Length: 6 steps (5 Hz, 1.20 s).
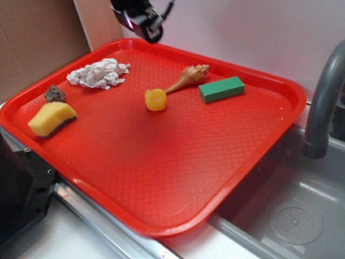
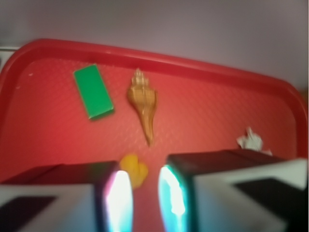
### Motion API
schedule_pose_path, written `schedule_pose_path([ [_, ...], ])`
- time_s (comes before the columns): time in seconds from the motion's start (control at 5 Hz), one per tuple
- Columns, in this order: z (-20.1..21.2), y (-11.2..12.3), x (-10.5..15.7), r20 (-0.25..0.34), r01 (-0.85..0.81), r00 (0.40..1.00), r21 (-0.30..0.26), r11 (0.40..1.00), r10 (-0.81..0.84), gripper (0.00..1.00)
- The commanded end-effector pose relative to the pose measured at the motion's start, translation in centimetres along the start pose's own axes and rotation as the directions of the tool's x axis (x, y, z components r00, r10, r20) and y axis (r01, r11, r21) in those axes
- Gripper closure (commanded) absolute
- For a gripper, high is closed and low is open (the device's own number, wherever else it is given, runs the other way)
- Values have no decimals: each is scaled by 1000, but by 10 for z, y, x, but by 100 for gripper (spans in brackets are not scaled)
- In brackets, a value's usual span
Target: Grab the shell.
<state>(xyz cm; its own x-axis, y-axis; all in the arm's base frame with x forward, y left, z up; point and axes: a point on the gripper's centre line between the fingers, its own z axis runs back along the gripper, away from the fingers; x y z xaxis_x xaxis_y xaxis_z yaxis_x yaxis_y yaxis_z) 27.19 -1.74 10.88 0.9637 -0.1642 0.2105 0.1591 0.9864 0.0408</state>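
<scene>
Exterior view crops the tool [image 1: 141,21] above the shell [image 1: 190,77].

1. The gripper [image 1: 141,20] is black and blocky, with a pinkish glow on one edge.
2. A dark cable runs up from it.
3. In the wrist view, its fingers [image 2: 118,200] look white-and-black, their inner pads glowing pink and cyan.
</scene>
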Motion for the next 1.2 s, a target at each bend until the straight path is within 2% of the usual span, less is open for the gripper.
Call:
schedule_pose_path([
  [0.0,-38,-5,43,85,-193,979,73,979,186,0],
  [0.2,-48,-2,54,83,-239,969,65,969,233,0],
  [0.4,-63,3,60,59,-245,969,80,966,241,0],
  [0.8,-79,14,58,9,-269,963,56,962,269,0],
  [1.0,-95,19,48,-59,-284,956,60,957,287,3],
])
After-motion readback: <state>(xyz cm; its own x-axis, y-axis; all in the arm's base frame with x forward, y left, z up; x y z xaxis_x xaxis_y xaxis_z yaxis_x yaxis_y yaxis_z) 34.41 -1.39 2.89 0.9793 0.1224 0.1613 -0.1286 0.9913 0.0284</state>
